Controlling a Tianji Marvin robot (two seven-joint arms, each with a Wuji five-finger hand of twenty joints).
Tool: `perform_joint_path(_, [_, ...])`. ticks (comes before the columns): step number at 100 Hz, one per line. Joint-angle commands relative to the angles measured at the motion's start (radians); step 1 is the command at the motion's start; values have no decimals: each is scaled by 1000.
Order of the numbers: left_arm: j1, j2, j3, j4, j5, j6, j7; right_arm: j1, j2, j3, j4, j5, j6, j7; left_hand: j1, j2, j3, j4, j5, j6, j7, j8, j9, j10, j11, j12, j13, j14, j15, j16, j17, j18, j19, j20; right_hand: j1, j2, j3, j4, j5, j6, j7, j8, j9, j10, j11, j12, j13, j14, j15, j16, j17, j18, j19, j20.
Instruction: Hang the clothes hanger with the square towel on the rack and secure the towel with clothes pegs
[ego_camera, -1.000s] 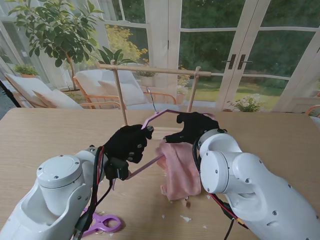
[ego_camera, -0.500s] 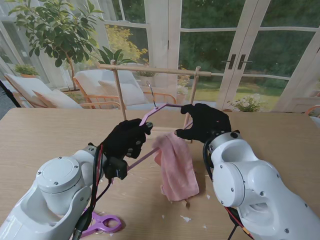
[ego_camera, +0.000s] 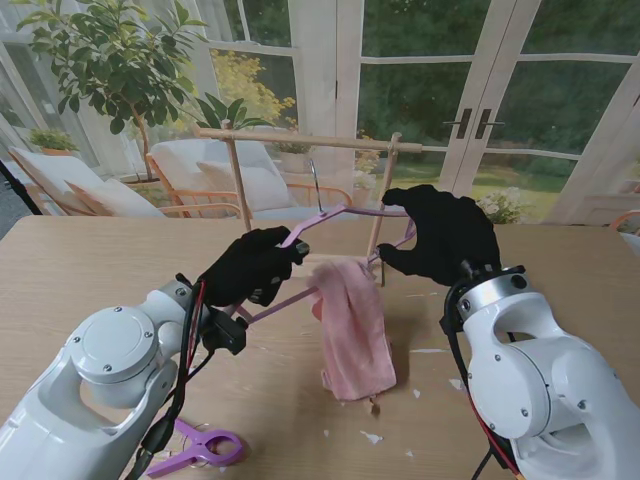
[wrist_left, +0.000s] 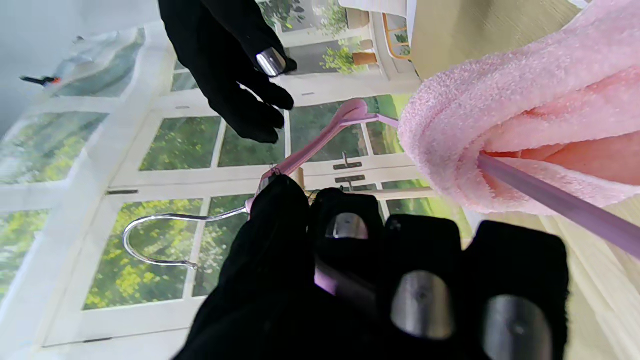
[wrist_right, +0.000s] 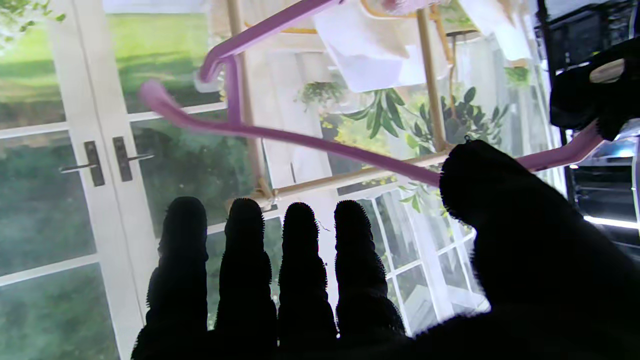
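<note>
A purple clothes hanger (ego_camera: 370, 211) is lifted above the table, in front of the wooden rack (ego_camera: 300, 140). Its metal hook (ego_camera: 316, 185) points up, just short of the rack's bar. A pink square towel (ego_camera: 352, 330) is draped over its lower bar and hangs down to the table. My left hand (ego_camera: 250, 268) is shut on the hanger's left arm; the left wrist view shows its fingers (wrist_left: 380, 285) wrapped around the hanger (wrist_left: 310, 150) beside the towel (wrist_left: 525, 100). My right hand (ego_camera: 450, 235) is at the hanger's right shoulder, fingers (wrist_right: 300, 260) straight and apart, thumb across the hanger (wrist_right: 310, 142).
A purple clothes peg (ego_camera: 195, 448) lies on the wooden table (ego_camera: 100, 260) near me, beside my left arm. Small white scraps (ego_camera: 372, 437) are scattered near the towel's lower edge. The rack's two posts (ego_camera: 238, 190) stand at the table's far side, in front of glass doors.
My right hand has risen, while the left has barely moved, keeping the hanger and towel at about the same height. The right hand also moved a little to the right.
</note>
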Motion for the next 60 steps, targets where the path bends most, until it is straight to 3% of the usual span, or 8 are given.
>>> perform_joint_path(1, [-1,10,-9,2,5,-39,-26,-5,-2,1,4,-4,-3,17,46,53,-18,22,29,-1,8,21,30,-44,37,4,43,14,92,10,30,2,310,56,-29,-19,1,19,-25,26,-23,-13,-29,-8,-31,-13,-35,-29,-37,-33,-29,-27,-70,-412])
perform_joint_path(26, [-2,40,-44,9,6,-128,-142,21,4,-5,31,34,-24,48,37,47,-18,22,42,-10,6,26,37,-46,36,9,43,21,92,13,29,12,310,62,-49,-4,-22,15,-40,44,-33,-21,-32,-6,-53,-24,-43,-38,-64,-54,-49,-50,-147,-465])
perform_joint_path(43, [-12,56,-61,-5,14,-140,-203,50,5,-30,45,35,-11,55,30,50,-17,22,45,-18,4,32,37,-52,35,12,43,21,92,14,30,10,310,63,-52,10,-33,16,-33,40,-29,-20,-15,-4,-54,-25,-37,-37,-65,-56,-52,-37,-167,-476])
perform_joint_path(52, [-19,59,-59,-13,40,-140,-208,61,1,-46,55,53,-3,22,28,50,-16,21,46,-24,3,37,38,-57,33,15,43,14,90,14,31,4,310,62,-30,24,-47,18,8,37,1,-8,61,-4,-12,-6,31,-21,-16,-34,-7,-18,-140,-464])
perform_joint_path(60, [-30,59,-52,-22,55,-127,-204,67,-3,-55,61,75,-5,-3,28,47,-16,21,49,-22,2,38,38,-57,33,16,43,13,90,14,30,5,310,62,-17,53,-46,19,98,-10,78,17,230,-24,65,45,208,1,117,53,102,32,34,-379])
